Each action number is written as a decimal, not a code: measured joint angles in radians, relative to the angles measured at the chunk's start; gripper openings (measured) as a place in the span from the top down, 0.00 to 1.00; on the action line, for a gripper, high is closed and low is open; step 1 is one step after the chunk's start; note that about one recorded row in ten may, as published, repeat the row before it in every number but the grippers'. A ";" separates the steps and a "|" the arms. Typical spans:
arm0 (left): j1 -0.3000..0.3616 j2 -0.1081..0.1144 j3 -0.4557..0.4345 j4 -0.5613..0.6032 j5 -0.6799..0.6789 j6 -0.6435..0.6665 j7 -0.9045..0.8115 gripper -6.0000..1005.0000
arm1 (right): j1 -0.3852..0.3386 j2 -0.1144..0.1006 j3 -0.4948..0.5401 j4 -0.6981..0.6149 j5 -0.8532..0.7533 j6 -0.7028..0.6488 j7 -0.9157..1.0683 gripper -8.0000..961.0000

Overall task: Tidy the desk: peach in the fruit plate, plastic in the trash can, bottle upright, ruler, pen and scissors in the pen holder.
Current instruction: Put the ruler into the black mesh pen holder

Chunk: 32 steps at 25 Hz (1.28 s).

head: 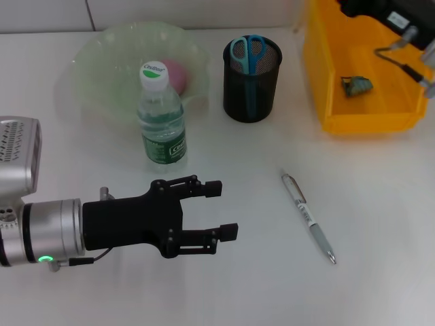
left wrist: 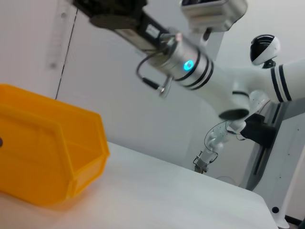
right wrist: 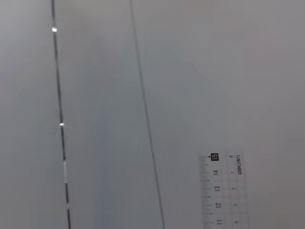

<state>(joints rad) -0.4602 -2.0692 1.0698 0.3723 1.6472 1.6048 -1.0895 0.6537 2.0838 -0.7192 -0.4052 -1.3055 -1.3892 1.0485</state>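
Nearest, over the bench's front-left part: left hand, black, fingers spread wide, holding nothing, hovering above bare white surface. Just to its right toward the middle, a pen lying flat, white barrel with grey grip, tip toward the front edge, well apart from the hand.

Behind the left hand, a bottle standing upright, clear plastic with a green label and white cap; green lettering on the cap, blurred, not readable with certainty; label text too small to tell. Directly behind the bottle, the fruit plate, pale green and wavy-rimmed, near the back-left of the bench, with a pink peach lying in it, partly hidden by the cap.

Beside the plate toward the middle of the back edge, a black mesh pen holder with blue-handled scissors standing in it, handles up.

At the back-right corner, a yellow bin serving as trash can, with a small crumpled greenish piece of plastic inside. Above that bin, the right arm, its hand out of sight in the head view; most likely holding something.

Right wrist view: a clear ruler printed with 11 to 15 and "deli", against a grey wall.
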 joint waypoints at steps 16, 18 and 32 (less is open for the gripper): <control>0.012 -0.002 -0.001 -0.008 -0.009 0.011 0.050 0.19 | 0.227 0.009 0.004 0.320 0.113 0.357 -0.156 0.59; 0.012 -0.002 -0.001 -0.008 -0.009 0.013 0.052 0.19 | 0.228 0.009 0.002 0.321 0.111 0.360 -0.159 0.59; 0.014 0.000 0.001 -0.009 -0.009 0.014 0.064 0.19 | 0.255 0.008 -0.075 0.332 0.110 0.402 -0.155 0.59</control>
<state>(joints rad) -0.4464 -2.0695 1.0708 0.3635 1.6382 1.6184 -1.0251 0.9087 2.0923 -0.7942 -0.0730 -1.1958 -0.9871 0.8932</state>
